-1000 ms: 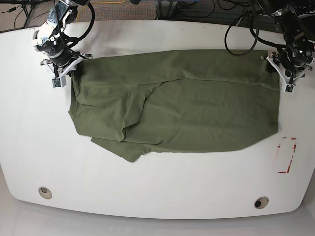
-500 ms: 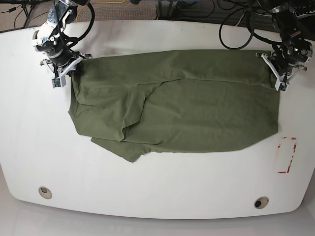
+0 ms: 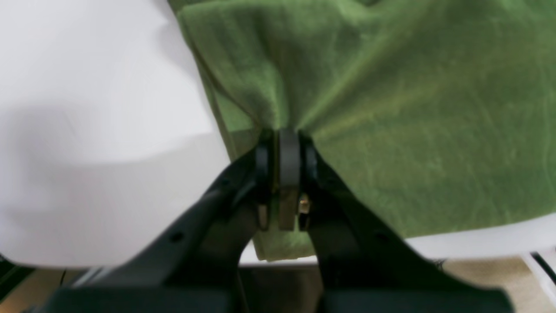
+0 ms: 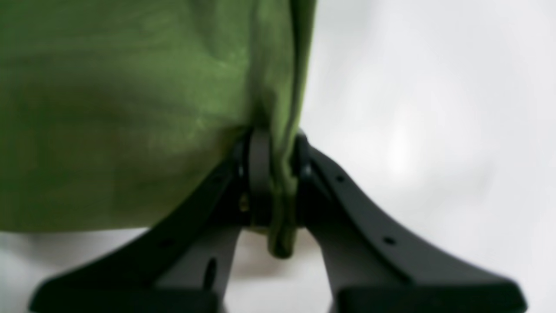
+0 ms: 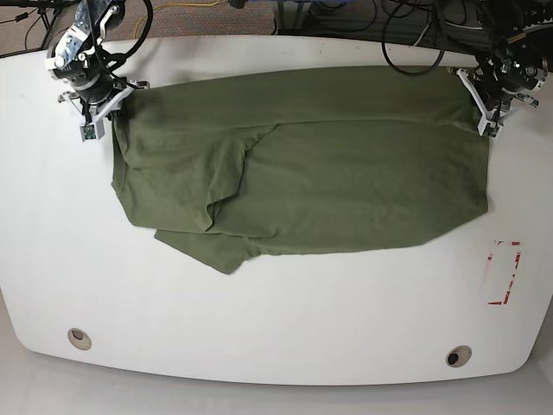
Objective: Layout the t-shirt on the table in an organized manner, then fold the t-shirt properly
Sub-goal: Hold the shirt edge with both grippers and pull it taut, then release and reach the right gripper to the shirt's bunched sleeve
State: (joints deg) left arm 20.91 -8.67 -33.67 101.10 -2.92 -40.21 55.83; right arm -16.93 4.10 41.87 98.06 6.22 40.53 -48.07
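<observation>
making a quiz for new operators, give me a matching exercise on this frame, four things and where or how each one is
Things:
1. left gripper
2. right gripper
3. tape rectangle
4. shirt

Places or states:
A. bare on the table, below the shirt's right corner in the base view
B. shut on the shirt's far corner at the base view's right
C. spread across the table, folded over itself at the base view's lower left
D. shut on the shirt's far corner at the base view's left

Pairs: 1-B, 2-D, 3-A, 4-C
</observation>
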